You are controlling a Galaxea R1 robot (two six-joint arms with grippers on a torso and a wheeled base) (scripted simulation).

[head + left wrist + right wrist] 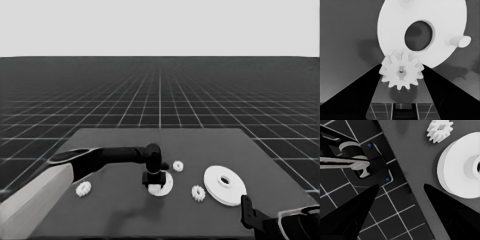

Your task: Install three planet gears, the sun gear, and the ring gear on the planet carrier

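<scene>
Dark table (125, 200) on a gridded floor (160, 95). Left gripper (401, 75) pinches a gear (402, 73) over the smaller round part (165, 186); the larger one (225, 185) sits nearby. Right gripper (400, 195) gapes empty at the corner.

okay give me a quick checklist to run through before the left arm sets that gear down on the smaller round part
1. Gear held: ok. The left gripper is shut on a gear, a finger on each side.
2. Gripper over target: ok. It hangs over the smaller round part.
3. Gear lined up on a peg: cannot tell. One peg stands well off to the side of the gear.
4. Neighbours apart: ok. Loose gears and lie away from the smaller round part.
5. Larger round part: ok, it lies apart, to the right.
6. Right gripper: ok, it is parked at the table's near right corner.
</scene>
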